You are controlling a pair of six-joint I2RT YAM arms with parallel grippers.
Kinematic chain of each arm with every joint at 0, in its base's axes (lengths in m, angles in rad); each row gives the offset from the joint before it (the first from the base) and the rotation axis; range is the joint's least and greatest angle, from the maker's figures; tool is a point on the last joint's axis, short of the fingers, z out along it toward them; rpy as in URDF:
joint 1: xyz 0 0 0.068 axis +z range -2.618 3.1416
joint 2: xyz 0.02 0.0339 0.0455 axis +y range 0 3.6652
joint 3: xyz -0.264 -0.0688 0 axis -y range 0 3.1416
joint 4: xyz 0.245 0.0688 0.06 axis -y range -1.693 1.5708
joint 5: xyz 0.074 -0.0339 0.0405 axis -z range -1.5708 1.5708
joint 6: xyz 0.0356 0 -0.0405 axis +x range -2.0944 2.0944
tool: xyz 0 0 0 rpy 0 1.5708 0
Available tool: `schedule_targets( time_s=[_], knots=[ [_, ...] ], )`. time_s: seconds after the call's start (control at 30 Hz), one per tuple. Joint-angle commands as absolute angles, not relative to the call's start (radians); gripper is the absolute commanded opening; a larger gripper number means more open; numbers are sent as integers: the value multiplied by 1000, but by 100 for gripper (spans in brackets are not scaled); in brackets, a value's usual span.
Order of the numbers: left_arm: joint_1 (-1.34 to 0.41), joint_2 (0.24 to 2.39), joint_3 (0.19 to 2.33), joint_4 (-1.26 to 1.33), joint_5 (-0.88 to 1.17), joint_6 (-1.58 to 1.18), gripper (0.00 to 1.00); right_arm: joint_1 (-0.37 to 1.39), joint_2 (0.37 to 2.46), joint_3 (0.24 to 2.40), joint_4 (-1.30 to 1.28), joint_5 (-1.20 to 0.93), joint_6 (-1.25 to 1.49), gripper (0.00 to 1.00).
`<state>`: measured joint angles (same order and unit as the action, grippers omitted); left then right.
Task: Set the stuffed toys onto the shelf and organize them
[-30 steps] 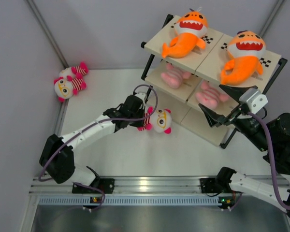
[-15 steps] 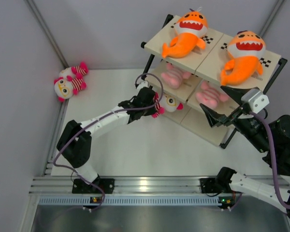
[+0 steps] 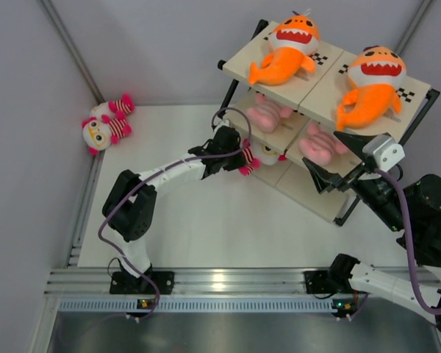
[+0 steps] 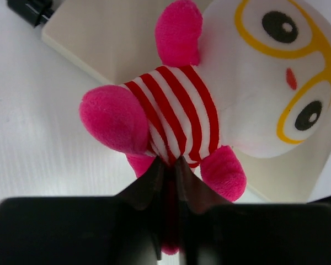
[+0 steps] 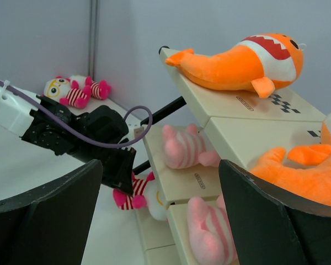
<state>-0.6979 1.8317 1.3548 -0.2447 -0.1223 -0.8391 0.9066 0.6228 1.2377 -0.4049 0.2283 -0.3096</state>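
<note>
Orange toys first, Ken: where do they lie?

One orange shark lies on the left top board of the shelf, Ana, and the other orange shark on the right top board. On the middle tier lie one pale pink doll and, to its right, the second pale pink doll.

And the left gripper, what does it do?

Its two fingers are pressed close together on the lower end of a striped doll, with some pink plush pinched between them. The doll's white head, with yellow spectacles, is over the left end of the lowest board, under the middle tier. Whether the head rests on that board, I cannot tell.

What about the right gripper?

It hangs before the right half of the shelf with its fingers spread wide. Nothing is between them, and it touches no toy.

Is there any toy outside the shelf?

Yes, two more striped dolls lie on the white table, close to the left wall, well apart from the shelf.
</note>
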Motion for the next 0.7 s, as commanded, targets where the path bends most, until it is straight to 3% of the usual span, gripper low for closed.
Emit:
schedule_targets(
  time_s=[0.0, 0.13, 0.43, 0.57, 0.6, 0.67],
  knots=[
    [-673, 1848, 1376, -95, 52, -790, 23, 897, 620, 1252, -380, 244, -291, 87],
    [-673, 1850, 1379, -92, 94, -764, 37, 897, 623, 1256, -391, 226, -278, 87],
    [-672, 1773, 1296, -49, 97, -721, 47, 899, 635, 1269, -416, 201, -265, 87],
    [-672, 1744, 1263, -49, 143, -721, 58, 899, 653, 1296, -452, 201, -258, 87],
    [-672, 1737, 1250, -48, 141, -706, 67, 899, 660, 1298, -456, 206, -256, 87],
    [-672, 1717, 1236, -51, 118, -675, 68, 897, 663, 1298, -459, 206, -253, 87]
  ],
)
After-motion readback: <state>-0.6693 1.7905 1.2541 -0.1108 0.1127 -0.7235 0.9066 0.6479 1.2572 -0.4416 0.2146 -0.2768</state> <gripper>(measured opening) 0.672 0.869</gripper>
